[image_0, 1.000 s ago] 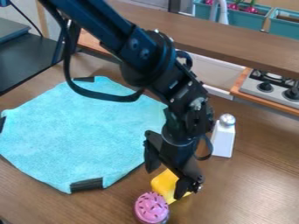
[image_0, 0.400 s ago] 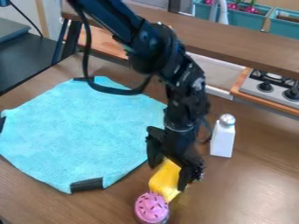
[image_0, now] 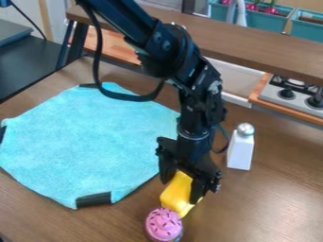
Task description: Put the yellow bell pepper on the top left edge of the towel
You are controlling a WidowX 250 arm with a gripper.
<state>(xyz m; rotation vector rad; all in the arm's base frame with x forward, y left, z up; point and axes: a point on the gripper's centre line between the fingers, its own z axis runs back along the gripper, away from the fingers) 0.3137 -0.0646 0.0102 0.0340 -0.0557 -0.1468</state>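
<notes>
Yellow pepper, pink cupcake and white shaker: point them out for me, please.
Yellow pepper (image_0: pixel 176 194): camera view, upper side.
Pink cupcake (image_0: pixel 164 224): camera view, sprinkled top.
White shaker (image_0: pixel 240 151): camera view, body below its cap.

Black arm (image_0: pixel 183 56) slants in from the top edge, gripper (image_0: pixel 180 193) low at the yellow bell pepper (image_0: pixel 175 195). Pepper lies on the brown table (image_0: pixel 271 203), off the towel, near its lower right side. Pink sprinkled cupcake (image_0: pixel 163 224) right at the pepper's lower end. Blue towel (image_0: pixel 88 142) spread flat at left, dark strips (image_0: pixel 93 200) at its edges. White bottle (image_0: pixel 240 152), silvery top, stands right of the gripper. Stove (image_0: pixel 294 94) at upper right, beneath a wooden shelf (image_0: pixel 252 42).
</notes>
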